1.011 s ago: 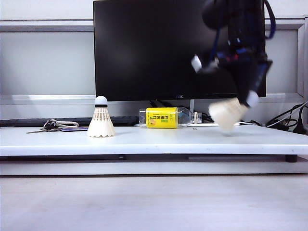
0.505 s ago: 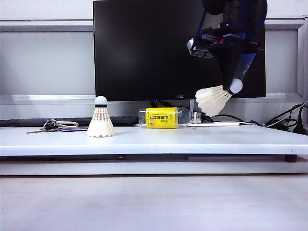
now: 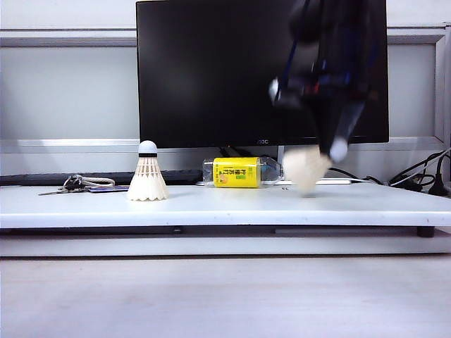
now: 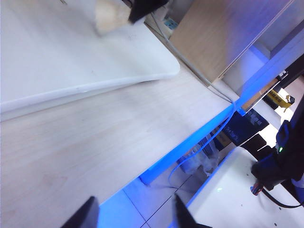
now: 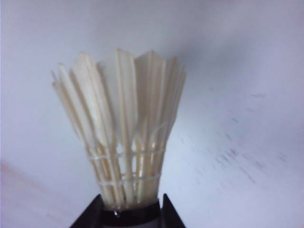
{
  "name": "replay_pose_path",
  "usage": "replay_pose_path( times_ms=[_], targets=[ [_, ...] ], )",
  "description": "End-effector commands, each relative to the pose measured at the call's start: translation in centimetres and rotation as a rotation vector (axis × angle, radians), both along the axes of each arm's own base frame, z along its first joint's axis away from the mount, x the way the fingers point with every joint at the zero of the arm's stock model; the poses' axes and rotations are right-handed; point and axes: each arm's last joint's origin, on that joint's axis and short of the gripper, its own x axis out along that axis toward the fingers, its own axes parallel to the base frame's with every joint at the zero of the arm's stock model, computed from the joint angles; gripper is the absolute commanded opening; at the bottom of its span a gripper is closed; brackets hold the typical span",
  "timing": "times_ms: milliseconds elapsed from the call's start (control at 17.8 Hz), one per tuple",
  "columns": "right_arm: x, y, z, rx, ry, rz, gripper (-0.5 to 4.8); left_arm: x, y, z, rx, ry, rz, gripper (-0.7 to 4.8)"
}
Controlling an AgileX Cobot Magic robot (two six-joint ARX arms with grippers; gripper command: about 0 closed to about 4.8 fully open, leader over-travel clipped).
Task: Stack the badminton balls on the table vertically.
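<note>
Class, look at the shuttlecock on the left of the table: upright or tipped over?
Upright. The left shuttlecock stands alone on its feather skirt on the table, cork tip pointing up.

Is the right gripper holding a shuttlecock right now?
Yes: in the right wrist view the right gripper clamps the shuttlecock at its black-banded cork end.

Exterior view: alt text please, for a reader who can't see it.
The right gripper, blurred, holds a shuttlecock tilted just above the white table. A second shuttlecock stands upright at left; a yellow-labelled bottle lies before a black monitor.
</note>
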Motion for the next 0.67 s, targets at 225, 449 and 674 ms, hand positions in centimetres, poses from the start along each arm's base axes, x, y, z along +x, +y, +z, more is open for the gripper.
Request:
replay_pose_path(
  times_ms=[225,449,674],
  targets=[
    [2.7,1.7,-1.1,0.279,-0.074,-0.232,1.34,0.0,0.0,0.2,-0.007,-0.006,-0.003,2.06],
    [4.1,2.5,-0.5,0.44,-0.158,-0.362,1.34,0.0,0.0,0.2,-0.007,-0.006,-0.003,2.06],
    [4.3,2.9,-2.3,0.564,-0.083,-0.423,1.34,0.1,0.0,0.2,-0.004,-0.015,0.023,2.06]
  ],
)
